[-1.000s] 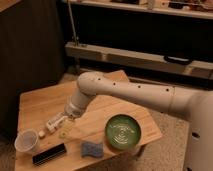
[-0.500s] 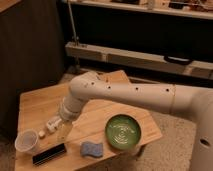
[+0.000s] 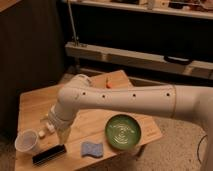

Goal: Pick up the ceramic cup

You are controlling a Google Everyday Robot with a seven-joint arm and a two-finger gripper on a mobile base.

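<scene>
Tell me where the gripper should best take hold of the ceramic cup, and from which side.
Probably the wall just under the rim, coming from above. The ceramic cup stands upright, has no handle and widens upward, so it should not slip through. The gripper hangs beside it, over the table.

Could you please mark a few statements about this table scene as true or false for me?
1. The ceramic cup stands upright near the front left corner of the wooden table. True.
2. The gripper is lifting the cup off the table. False: the cup sits on the table, and the gripper hangs apart from it, to its right in the picture.
3. The green dish lies right of the blue sponge. True.
4. The black bar lies inside the dish. False: it lies on the table's front edge, between cup and sponge.
</scene>
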